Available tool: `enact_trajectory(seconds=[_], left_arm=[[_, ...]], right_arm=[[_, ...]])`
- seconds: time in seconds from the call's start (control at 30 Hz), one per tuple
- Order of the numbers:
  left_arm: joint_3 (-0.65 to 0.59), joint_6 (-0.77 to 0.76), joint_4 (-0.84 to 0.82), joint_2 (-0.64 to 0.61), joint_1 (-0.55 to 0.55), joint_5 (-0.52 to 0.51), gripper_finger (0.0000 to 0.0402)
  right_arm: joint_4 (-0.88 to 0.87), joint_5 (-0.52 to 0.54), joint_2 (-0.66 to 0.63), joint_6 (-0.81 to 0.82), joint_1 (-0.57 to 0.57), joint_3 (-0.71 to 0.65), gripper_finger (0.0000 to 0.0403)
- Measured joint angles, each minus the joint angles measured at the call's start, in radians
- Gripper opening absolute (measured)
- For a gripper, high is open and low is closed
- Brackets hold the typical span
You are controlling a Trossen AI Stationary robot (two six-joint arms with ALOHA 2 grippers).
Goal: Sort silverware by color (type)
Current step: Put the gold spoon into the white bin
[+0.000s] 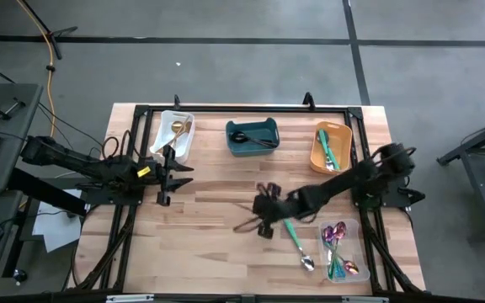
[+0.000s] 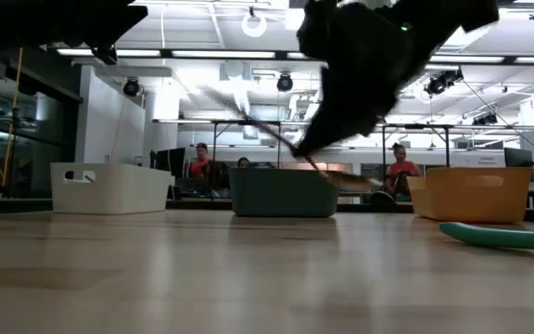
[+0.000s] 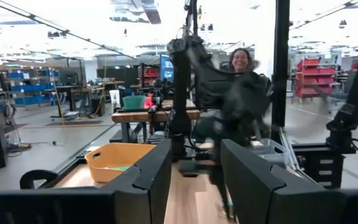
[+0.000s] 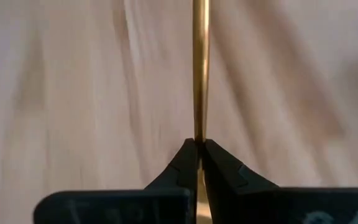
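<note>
My right gripper (image 1: 261, 220) hangs over the middle of the table, shut on a slender gold utensil (image 1: 245, 225); in the low view the utensil (image 2: 248, 119) is blurred and well above the wood. A teal-handled spoon (image 1: 300, 246) lies flat on the table just right of that gripper. A gold spoon (image 1: 178, 129) lies in the white bin (image 1: 165, 133), a black utensil (image 1: 255, 140) in the teal bin (image 1: 236, 150), a teal-handled one (image 1: 327, 153) in the orange bin (image 1: 317, 160), and purple iridescent spoons (image 1: 337, 236) in the clear bin (image 1: 359, 252). My left gripper (image 1: 165, 175) waits open near the white bin. My right gripper (image 4: 199, 142) pinches the gold utensil's thin handle (image 4: 200, 127) between its two fingertips (image 4: 185, 158). The handle runs across the fingers, at a steep angle to them. The utensil is lifted clear of the table; which end is held does not show.
The white, teal and orange bins stand in a row along the table's far side; the clear bin sits near the right near corner. A black frame (image 1: 133, 210) borders the wooden top. People show in the room beyond the table (image 2: 399, 165).
</note>
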Motion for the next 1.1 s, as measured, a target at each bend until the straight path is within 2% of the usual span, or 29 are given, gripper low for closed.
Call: enact_trajectory(seconds=[0.1, 0.17, 0.27, 0.33, 0.47, 0.73, 0.83, 0.97, 1.1], left_arm=[[0.000, 0.010, 0.002, 0.004, 0.001, -0.018, 0.0131], [0.000, 0.011, 0.003, 0.006, 0.001, -0.065, 0.0131], [0.000, 0.013, 0.007, 0.012, 0.007, -0.124, 0.0132], [0.000, -0.007, 0.000, 0.019, 0.014, -0.126, 0.0134], [0.000, -0.062, -0.002, 0.049, 0.026, -0.103, 0.0152], [0.000, -0.158, 0.022, 0.137, 0.069, -0.093, 0.0214], [0.000, -0.183, 0.059, 0.182, 0.085, -0.073, 0.0234], [0.008, -0.207, 0.134, 0.280, 0.095, -0.059, 0.0249], [0.050, -0.144, 0.226, 0.414, 0.092, -0.057, 0.0250]], right_arm=[[0.269, 0.029, -0.078, -0.063, -0.052, -0.122, 0.0003], [0.421, 0.046, -0.113, -0.113, -0.086, -0.181, 0.0003], [0.604, 0.076, -0.129, -0.214, -0.131, -0.243, 0.0003], [0.694, 0.068, -0.128, -0.275, -0.163, -0.270, 0.0003], [0.771, -0.002, -0.122, -0.317, -0.226, -0.299, 0.0003], [0.943, -0.013, -0.112, -0.461, -0.254, -0.301, 0.0003], [0.983, -0.038, -0.112, -0.465, -0.257, -0.301, 0.0003], [0.967, -0.042, -0.112, -0.461, -0.255, -0.301, 0.0003], [0.961, -0.064, -0.112, -0.442, -0.256, -0.300, 0.0003]])
